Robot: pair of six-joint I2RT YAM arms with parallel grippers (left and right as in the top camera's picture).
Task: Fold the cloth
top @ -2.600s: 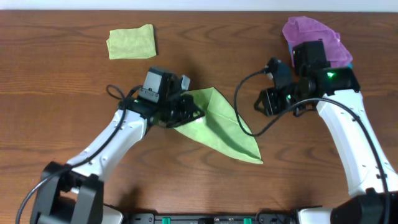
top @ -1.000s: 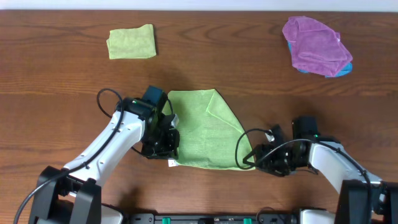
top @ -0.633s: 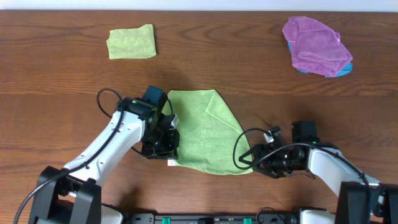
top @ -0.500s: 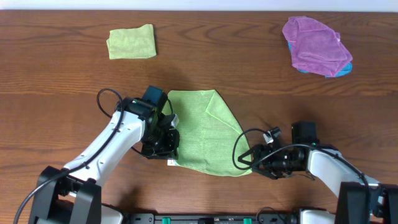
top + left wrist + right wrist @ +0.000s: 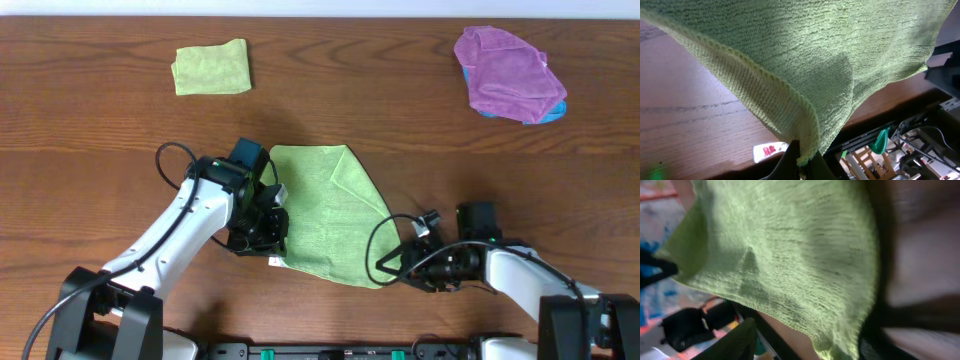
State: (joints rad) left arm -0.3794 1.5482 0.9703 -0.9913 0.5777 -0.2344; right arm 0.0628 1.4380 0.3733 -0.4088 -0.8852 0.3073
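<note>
Overhead: green cloth stretches between left hand and right hand, the left clamping it, the right closing on it.

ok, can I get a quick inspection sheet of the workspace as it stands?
Surface: wood table, no spills seen.
Job's things: green cloth at centre, partly folded, near-left corner held.
Clutter: folded cloth far left; purple cloth far right, over something blue.
Hands: left hand shut on the near-left corner; right hand closing on the near-right corner.
Cables: black loop by the left arm; second loop over the cloth's right edge.
Surroundings: black frame at the near edge.
</note>
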